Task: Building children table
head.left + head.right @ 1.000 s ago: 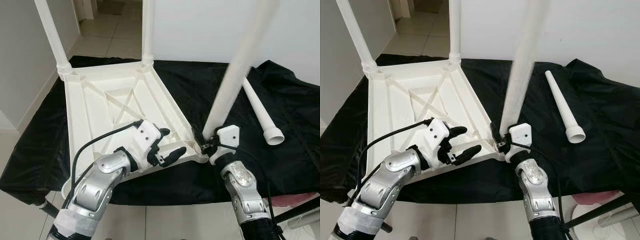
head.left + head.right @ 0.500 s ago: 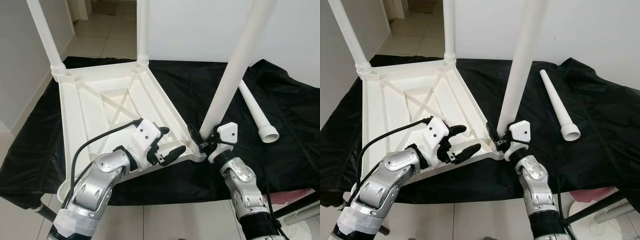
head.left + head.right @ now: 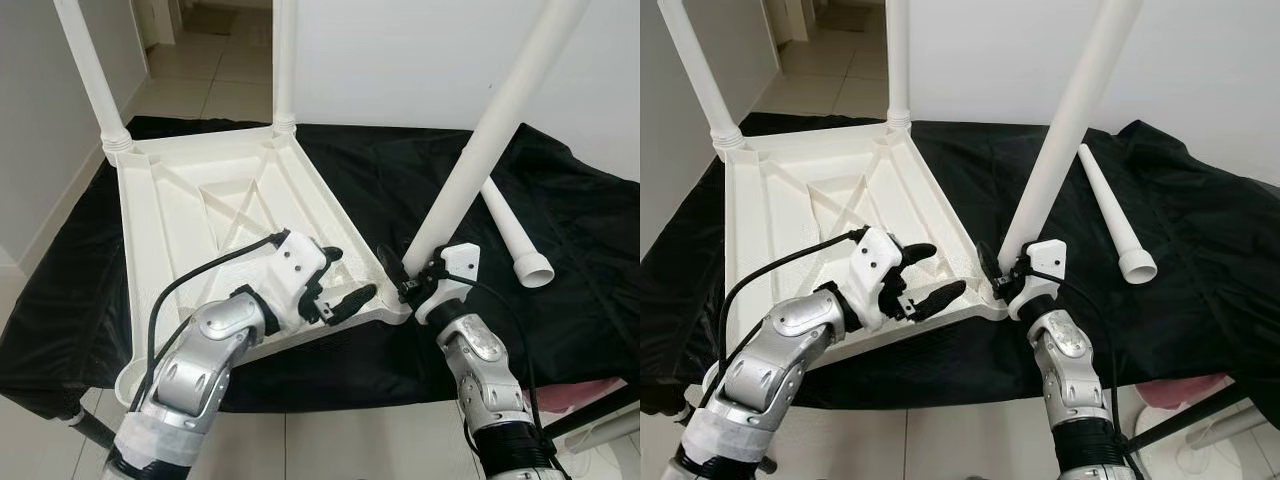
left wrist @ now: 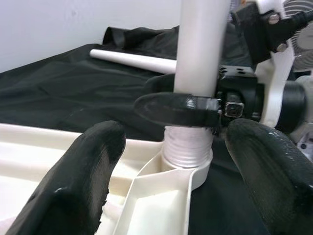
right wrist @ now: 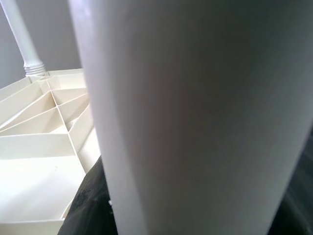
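The upturned white tabletop lies on the black cloth of the desk, two legs standing in its far corners and a third leg leaning in the near right corner socket. The right hand is clamped around that leg just above its threaded base, while the left hand hovers over the tabletop's near edge, beside the socket, fingers spread and holding nothing. A fourth leg lies loose on the cloth, to the right.
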Available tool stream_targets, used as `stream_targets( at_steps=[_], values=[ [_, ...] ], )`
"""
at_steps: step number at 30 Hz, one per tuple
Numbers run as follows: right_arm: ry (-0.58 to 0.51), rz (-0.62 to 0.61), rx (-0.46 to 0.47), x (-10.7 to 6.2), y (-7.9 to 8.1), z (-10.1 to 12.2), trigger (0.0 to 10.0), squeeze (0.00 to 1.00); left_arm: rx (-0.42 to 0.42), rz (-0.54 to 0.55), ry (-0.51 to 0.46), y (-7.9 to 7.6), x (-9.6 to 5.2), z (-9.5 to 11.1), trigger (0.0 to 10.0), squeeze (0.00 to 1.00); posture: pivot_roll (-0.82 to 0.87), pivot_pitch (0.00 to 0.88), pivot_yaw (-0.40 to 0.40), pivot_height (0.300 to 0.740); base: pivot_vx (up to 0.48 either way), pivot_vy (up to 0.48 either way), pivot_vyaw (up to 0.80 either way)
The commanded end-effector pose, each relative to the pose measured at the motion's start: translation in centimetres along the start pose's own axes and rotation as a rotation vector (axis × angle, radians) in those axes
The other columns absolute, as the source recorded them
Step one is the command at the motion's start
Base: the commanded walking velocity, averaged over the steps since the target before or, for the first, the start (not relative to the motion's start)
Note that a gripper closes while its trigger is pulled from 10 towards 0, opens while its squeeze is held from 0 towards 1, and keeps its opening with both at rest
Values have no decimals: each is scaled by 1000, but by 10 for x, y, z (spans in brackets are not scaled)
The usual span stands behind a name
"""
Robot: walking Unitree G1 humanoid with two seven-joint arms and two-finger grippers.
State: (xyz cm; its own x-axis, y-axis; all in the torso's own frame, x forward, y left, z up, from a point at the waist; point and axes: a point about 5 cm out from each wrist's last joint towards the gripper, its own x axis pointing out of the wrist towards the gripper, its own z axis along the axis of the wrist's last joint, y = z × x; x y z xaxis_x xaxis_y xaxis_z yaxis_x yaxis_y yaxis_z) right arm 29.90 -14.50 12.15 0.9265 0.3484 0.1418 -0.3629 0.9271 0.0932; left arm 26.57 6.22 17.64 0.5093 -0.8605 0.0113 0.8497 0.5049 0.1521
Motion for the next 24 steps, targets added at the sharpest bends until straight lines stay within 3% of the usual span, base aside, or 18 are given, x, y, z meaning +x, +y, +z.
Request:
stream_targets(
  at_steps=[1,8,10,12,15,17,18,24],
  values=[
    [133,-32,75,-10,2,-28,10000,0,4,91,20,5,-1,-3,10000,0,4,24,-42,740,0,0,0],
    [133,-47,88,-12,1,-28,10000,0,5,96,23,7,-2,-4,10000,0,5,25,-42,740,0,0,0],
    [100,-30,13,-12,-1,-22,10000,0,5,98,25,7,-2,-4,10000,0,2,27,-39,740,0,0,0],
    [100,-30,13,-12,-1,-22,10000,0,5,98,25,7,-2,-4,10000,0,2,27,-39,740,0,0,0],
    [73,33,-96,-11,2,-14,10000,0,6,99,25,7,-2,-4,10000,0,1,27,-39,740,0,0,0],
    [73,33,-96,-11,2,-14,10000,0,6,99,25,7,-2,-4,10000,0,1,27,-39,740,0,0,0],
    [58,114,-179,-11,6,-10,10000,0,8,102,24,7,-2,-4,10000,0,2,30,-40,740,0,0,0],
    [58,171,-222,-13,8,-8,10000,0,8,105,27,8,-3,-4,10000,0,2,31,-40,740,0,0,0]
  ],
)
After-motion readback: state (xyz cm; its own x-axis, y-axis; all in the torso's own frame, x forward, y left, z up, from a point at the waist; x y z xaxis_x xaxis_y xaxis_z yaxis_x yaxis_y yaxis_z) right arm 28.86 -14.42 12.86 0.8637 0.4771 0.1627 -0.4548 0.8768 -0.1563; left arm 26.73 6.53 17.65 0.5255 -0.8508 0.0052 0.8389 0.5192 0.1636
